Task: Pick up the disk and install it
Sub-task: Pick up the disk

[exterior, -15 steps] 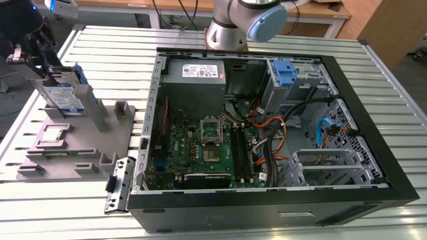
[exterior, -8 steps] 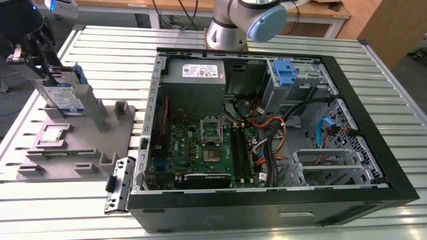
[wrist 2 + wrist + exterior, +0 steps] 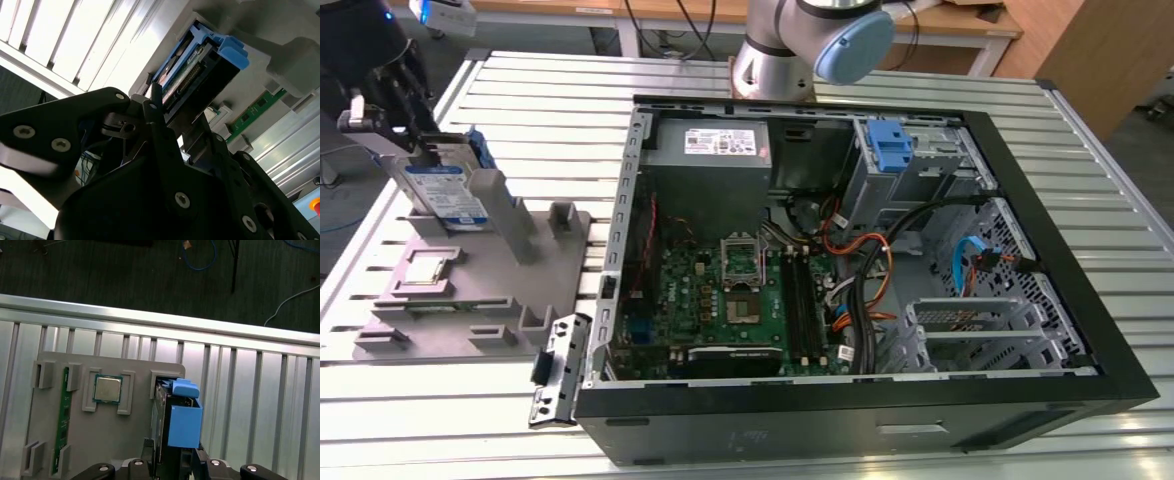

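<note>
The disk [image 3: 443, 190] is a silver-grey drive with a white-and-blue label and a blue carrier frame. It stands on edge at the back of the grey fixture [image 3: 480, 290], at the exterior view's left. My gripper [image 3: 424, 148] comes down on its top edge from the upper left. In the first wrist view the disk [image 3: 177, 425] rises between the black fingers [image 3: 145, 447], blue carrier end up. In the second wrist view the fingers [image 3: 155, 107] flank the disk [image 3: 200, 65]. The gripper is closing on the disk.
The open computer case [image 3: 1067, 330] lies on the slatted aluminium table [image 3: 547, 90], holding a motherboard [image 3: 720, 290], a grey power supply [image 3: 720, 145] and a drive bay with a blue latch [image 3: 890, 150]. The fixture also holds a processor chip [image 3: 108, 389] and a green memory stick [image 3: 63, 415].
</note>
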Action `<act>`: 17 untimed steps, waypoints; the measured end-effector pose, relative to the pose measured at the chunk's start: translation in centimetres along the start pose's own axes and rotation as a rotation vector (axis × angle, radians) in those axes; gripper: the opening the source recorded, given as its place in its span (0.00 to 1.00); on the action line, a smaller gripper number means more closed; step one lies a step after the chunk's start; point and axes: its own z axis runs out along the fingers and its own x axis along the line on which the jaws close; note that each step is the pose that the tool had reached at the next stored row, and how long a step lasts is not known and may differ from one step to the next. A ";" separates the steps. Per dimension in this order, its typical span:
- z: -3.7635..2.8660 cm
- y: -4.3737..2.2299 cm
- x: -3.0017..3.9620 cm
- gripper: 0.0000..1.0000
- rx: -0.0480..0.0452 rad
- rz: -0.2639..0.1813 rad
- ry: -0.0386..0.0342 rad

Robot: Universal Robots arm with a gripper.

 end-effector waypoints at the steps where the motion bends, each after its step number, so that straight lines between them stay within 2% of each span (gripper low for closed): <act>1: 0.00 0.00 0.00 0.42 0.0001 0.000 0.0000; 17: -0.15 0.01 0.02 0.42 0.0003 0.002 -0.0001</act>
